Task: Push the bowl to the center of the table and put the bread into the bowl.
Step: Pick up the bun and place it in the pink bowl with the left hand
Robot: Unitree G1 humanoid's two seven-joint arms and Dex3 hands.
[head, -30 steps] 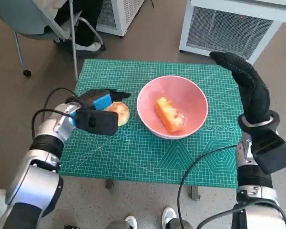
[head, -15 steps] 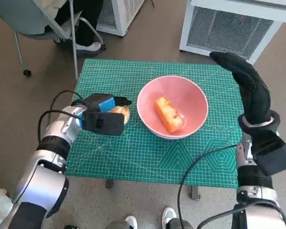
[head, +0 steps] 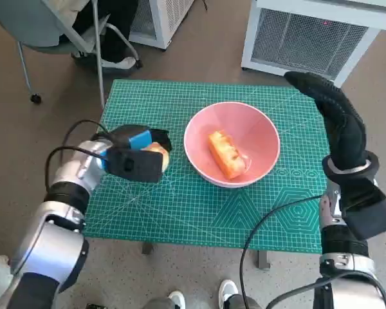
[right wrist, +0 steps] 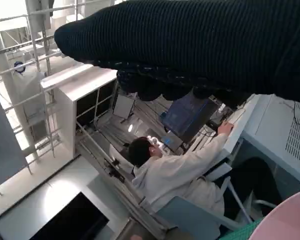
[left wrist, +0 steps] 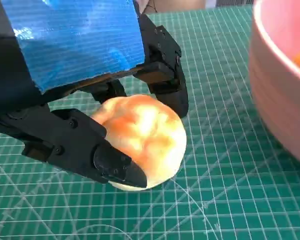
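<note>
Left robot hand [left wrist: 90,100] grips the round bread [left wrist: 142,140]; right robot hand [head: 334,122] spread.

Readable text: none in any view.
Cutting mat [head: 180,206] on the desk: printed markings too small to read.

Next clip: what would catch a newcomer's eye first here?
First the pink bowl near the middle of the green mat, with an orange piece of bread lying inside it. Beside the bowl on the robot's left, the blue-taped left hand closes its black fingers round a round bread roll that rests on the mat. The gloved right hand is raised over the table's far right edge, holding nothing.
</note>
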